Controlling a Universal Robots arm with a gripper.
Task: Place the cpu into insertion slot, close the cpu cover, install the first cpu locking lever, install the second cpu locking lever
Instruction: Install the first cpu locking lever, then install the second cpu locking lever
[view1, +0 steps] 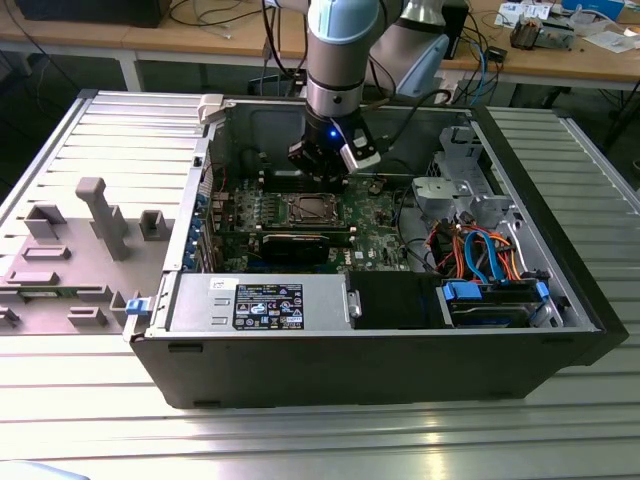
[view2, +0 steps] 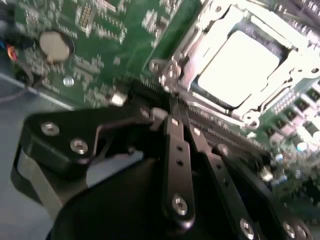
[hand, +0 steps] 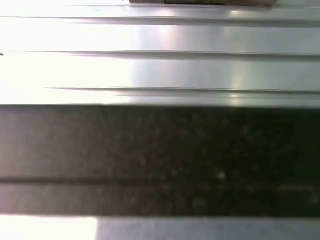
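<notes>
Black fingers (view2: 175, 145) of the gripper (view2: 176, 107) pressed together, empty, just short of the cover (view2: 197, 70) corner in the second wrist view, where the cpu (view2: 239, 67) lies flat in the slot (view2: 280, 75) under it; exterior view adds case walls (view1: 330, 345) ringing the motherboard (view1: 375, 215).

Open room above cpu cover (view2: 240, 65), fingers (view2: 176, 150) beside.

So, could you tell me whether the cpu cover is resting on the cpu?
Touching, it appears: in the second wrist view the cpu cover lies closed around the cpu, its frame overlapping the chip's edges with no visible gap.
</notes>
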